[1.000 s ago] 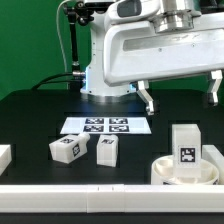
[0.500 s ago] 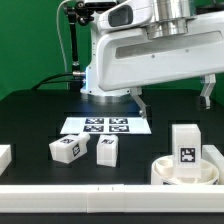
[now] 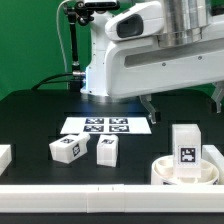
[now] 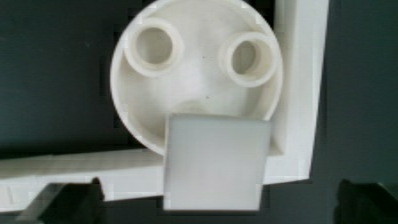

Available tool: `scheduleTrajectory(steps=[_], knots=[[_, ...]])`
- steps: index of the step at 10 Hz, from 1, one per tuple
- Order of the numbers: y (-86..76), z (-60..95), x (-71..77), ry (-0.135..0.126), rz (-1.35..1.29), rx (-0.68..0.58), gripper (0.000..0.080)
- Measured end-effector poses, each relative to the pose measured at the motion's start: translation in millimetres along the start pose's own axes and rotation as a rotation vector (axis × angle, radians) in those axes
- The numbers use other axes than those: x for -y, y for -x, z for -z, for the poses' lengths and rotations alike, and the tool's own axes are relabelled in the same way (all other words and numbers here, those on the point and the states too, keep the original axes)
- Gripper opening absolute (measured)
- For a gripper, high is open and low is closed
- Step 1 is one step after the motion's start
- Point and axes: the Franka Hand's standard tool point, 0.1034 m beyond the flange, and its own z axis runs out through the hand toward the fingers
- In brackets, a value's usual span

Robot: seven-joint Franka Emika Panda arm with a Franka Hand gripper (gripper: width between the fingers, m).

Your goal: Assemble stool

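Jaws wide apart, empty. Gripper [image 3: 186, 108] lower and further toward the exterior view's right than 0.5 s ago, pointing down over 1 leg [image 3: 186, 150] upright in the seat [image 3: 160, 172].

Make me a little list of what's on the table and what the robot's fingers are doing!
Seat: round white disc, by the front rail, at the exterior view's right
Leg on seat: one, upright, tag facing the camera
Loose legs: two, lying side by side in front of the marker board
Fingers: open, holding nothing, above the seat
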Motion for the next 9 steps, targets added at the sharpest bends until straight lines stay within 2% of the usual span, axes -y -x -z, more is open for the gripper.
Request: scheduleTrajectory(steps=[4, 5, 6, 7, 9], knots=[[0.8, -2.0, -0.6, 0.0, -0.001, 0.003, 0.0648], [-0.4, -10.8, 1.1, 0.011, -0.105, 0.013, 0.0648], [-10.8, -18.3, 1.0, 0.024, -0.089, 0.006, 0.0648], [-18.6, -19.3, 1.3, 0.022, -0.093, -0.004, 0.0648], [-22.1, -23.4, 0.1, 0.021, -0.09, -0.004, 0.0648]])
